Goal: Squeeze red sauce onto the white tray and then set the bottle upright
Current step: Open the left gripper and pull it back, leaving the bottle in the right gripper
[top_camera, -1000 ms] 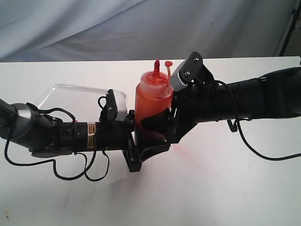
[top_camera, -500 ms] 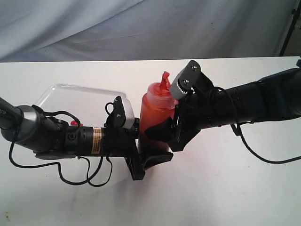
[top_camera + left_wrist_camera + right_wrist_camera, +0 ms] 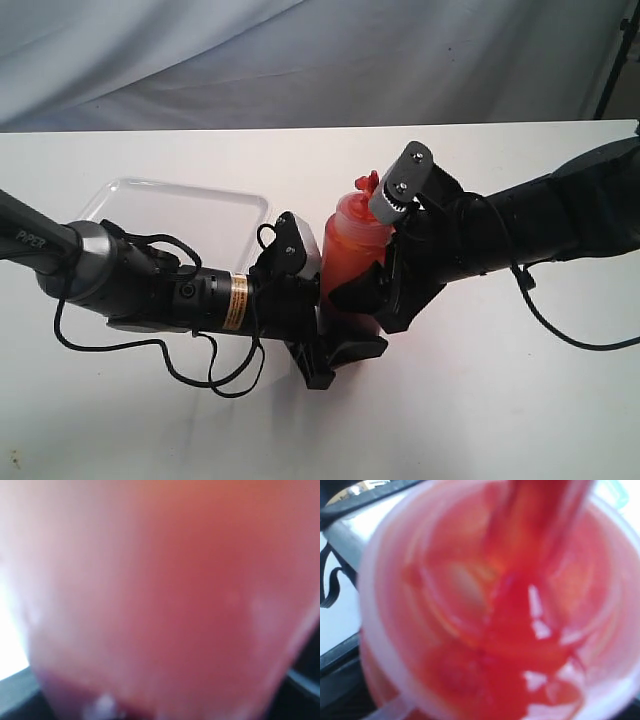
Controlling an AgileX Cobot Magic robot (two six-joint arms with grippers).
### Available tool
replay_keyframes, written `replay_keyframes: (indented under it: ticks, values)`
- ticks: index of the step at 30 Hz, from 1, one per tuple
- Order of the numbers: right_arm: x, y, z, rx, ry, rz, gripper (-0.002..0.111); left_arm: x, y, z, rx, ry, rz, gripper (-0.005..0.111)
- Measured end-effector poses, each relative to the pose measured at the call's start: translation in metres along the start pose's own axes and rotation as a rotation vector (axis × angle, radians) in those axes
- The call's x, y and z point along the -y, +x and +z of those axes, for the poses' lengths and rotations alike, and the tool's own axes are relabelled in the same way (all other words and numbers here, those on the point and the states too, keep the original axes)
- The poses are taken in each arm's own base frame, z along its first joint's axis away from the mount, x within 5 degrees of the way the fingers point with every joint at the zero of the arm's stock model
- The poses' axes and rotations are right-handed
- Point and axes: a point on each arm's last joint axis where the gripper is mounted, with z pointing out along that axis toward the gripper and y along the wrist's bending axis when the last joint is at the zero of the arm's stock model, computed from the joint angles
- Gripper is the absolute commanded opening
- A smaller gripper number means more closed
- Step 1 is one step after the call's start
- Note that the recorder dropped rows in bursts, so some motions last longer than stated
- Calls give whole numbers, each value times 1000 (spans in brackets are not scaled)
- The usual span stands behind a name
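Observation:
The bottle [image 3: 352, 245] stands about upright on the white table, its red nozzle [image 3: 368, 183] at the top. My left gripper [image 3: 340, 350] comes in from the left and is shut on the bottle's lower part. My right gripper [image 3: 365, 300] comes from the right, one black finger across the bottle's front, shut on its body. The left wrist view is filled by the blurred orange-red bottle [image 3: 160, 580]. The right wrist view looks down on the bottle's shoulder and nozzle [image 3: 520, 555]. The white tray [image 3: 170, 205] lies behind my left arm. Any red sauce on it is hidden.
A grey-blue cloth [image 3: 300, 60] hangs behind the white table [image 3: 500, 410]. Black cables [image 3: 210, 375] loop under my left arm onto the table. A dark stand leg [image 3: 615, 60] shows at the far right edge.
Both arms have moved right and toward the near edge with the bottle between them. The bottle now sits lower, and more of the tray shows behind my left arm.

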Motion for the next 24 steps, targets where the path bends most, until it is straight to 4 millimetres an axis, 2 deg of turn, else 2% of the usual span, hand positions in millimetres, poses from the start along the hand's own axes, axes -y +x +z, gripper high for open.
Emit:
replay_keyframes:
  ticks: [11,24]
  values:
    - [1,2,0,-22,13,-11,0,-1,6,6,0,17,-17,0]
    - [2,2,0,-26,18,-17,0,-2,4,6,21,-1,-36,3]
